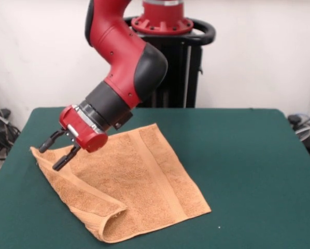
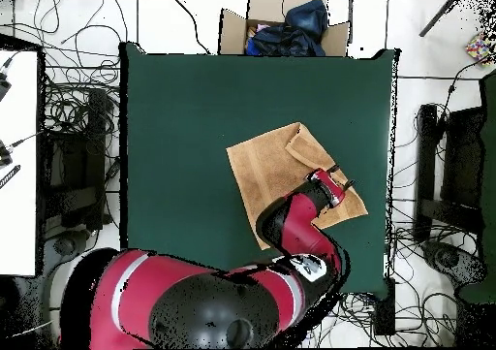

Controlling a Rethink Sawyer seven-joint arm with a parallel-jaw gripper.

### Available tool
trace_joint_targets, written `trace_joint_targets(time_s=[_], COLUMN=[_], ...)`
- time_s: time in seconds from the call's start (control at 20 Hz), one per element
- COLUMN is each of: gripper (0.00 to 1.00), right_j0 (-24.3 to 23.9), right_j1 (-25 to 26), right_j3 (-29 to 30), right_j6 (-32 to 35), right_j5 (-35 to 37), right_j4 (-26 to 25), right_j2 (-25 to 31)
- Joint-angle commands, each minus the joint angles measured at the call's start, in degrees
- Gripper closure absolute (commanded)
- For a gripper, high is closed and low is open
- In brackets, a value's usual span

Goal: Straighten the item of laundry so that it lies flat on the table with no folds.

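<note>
Nearest the front camera, the towel (image 1: 126, 184) has one corner doubled over on itself, a loose rolled fold that stands up a little from the table (image 1: 248, 171). Otherwise the cloth lies spread on the green felt, toward the left half of the table in the front view, with a smoother woven band running across it near its right side. Its left corner reaches out to a point just under the tool.

Sawyer's red and black arm (image 1: 124, 67) comes down from the pedestal (image 1: 168, 57) at the far side, bends at a black elbow joint and slopes down to the left. The gripper (image 1: 59, 151) tilts outward over the towel's left corner with its two black fingers (image 1: 66, 158) spread apart and nothing between them. The tips sit close above the cloth at that corner; whether they touch it I cannot tell.

From overhead, the arm crosses over the near part of the towel and hides some of it, the gripper (image 2: 337, 183) sitting over the fabric's edge. Off the table at the far end stands an open cardboard box (image 2: 281, 26) with dark cloth items inside, and cables (image 2: 82, 113) trail over the floor on both sides.
</note>
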Motion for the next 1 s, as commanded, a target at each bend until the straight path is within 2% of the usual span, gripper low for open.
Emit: trace_joint_targets(time_s=[0.05,0.55,0.85,1.0], gripper=[0.00,0.00,0.00,0.00], right_j0=[-1.5,-1.1,-4.7,-4.5], right_j1=[-2.2,-3.4,-6.3,-6.3], right_j3=[2.3,3.1,3.4,3.0], right_j6=[9.7,8.1,7.5,8.0], right_j5=[7.7,10.6,18.2,18.2], right_j4=[-1.9,-0.9,-5.9,-6.7], right_j2=[7.1,7.5,11.1,10.8])
